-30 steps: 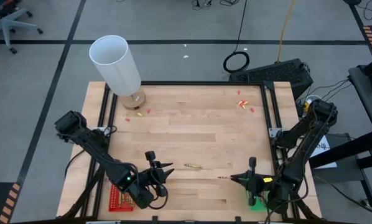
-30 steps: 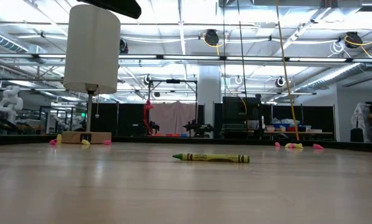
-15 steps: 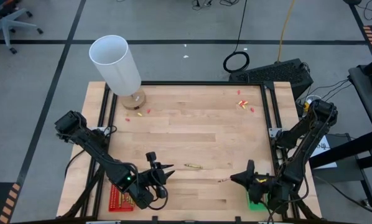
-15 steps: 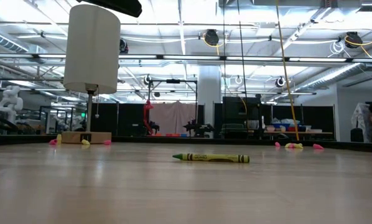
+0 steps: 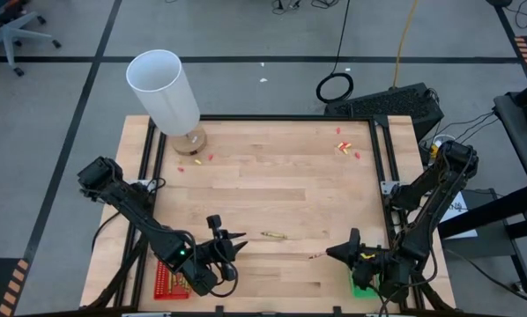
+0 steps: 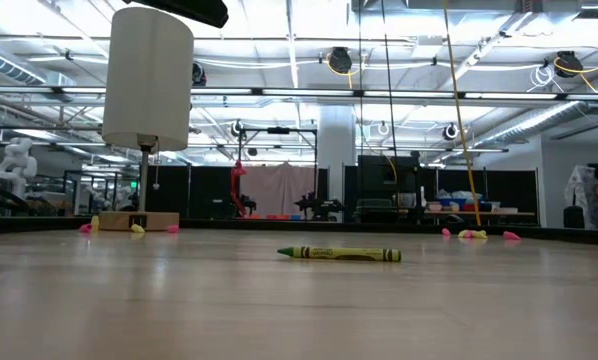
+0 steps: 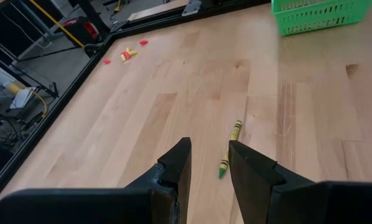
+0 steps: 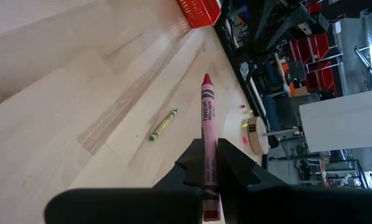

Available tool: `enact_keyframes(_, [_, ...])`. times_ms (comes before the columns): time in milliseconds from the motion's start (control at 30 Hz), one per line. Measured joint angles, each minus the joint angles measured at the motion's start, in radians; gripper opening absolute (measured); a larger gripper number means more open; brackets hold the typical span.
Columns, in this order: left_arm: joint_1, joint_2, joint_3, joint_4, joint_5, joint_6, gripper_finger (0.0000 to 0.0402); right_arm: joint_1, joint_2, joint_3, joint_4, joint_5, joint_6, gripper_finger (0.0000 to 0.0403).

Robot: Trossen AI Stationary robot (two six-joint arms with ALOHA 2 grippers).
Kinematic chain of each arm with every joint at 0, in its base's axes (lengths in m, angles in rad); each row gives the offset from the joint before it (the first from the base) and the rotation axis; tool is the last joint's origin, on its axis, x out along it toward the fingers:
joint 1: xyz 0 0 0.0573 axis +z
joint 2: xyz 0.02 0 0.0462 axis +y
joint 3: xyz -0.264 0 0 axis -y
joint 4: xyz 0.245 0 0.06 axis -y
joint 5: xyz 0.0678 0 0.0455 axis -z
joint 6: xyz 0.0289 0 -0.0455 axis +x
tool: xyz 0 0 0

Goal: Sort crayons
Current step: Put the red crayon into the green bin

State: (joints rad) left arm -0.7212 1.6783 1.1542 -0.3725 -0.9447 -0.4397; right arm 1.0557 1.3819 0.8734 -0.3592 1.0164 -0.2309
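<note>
A green crayon (image 5: 273, 235) lies flat on the wooden table (image 5: 272, 176), near the middle of its front part; it also shows in the low view (image 6: 339, 254) and beyond my left fingers (image 7: 230, 149). My left gripper (image 7: 208, 152) hovers open just left of it (image 5: 233, 242), with nothing between its fingers. My right gripper (image 5: 338, 254) stays above the table at the front right, shut on a red crayon (image 8: 207, 112) that points toward the table's left. My right gripper pinches the red crayon's rear part (image 8: 208, 134) between its two fingers (image 8: 194, 155). The crayon runs along the fingers and sticks out ahead of them, its pointed tip (image 8: 206, 79) leading. It is lifted clear of the table, slanting slightly downward.
A red basket (image 5: 169, 280) sits at the front left under my left arm, a green basket (image 5: 362, 287) at the front right under my right arm. A white cylinder (image 5: 162, 86) on a wooden base stands at the far left. Small red and yellow scraps (image 5: 345, 148) lie at the far right.
My right gripper has rolled about its own pointing line while staying in place; the red crayon stays in its hold, still pointing toward the table's left. The green crayon has kept still.
</note>
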Motion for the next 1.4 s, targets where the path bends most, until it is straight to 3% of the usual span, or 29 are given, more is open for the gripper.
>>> enact_keyframes(533, [0.000,0.000,0.000,0.002,0.000,0.000,0.0104,0.000,0.000,0.000,0.100,-0.001,0.061,0.0004])
enact_keyframes(1133, [0.000,0.000,0.000,0.085,0.059,-0.001,0.0104,0.000,0.000,0.001,0.116,-0.007,0.627,0.0004])
enact_keyframes(1400, [0.000,0.000,0.000,0.134,0.092,-0.002,0.0104,0.000,0.000,0.001,0.116,-0.129,0.788,0.0004])
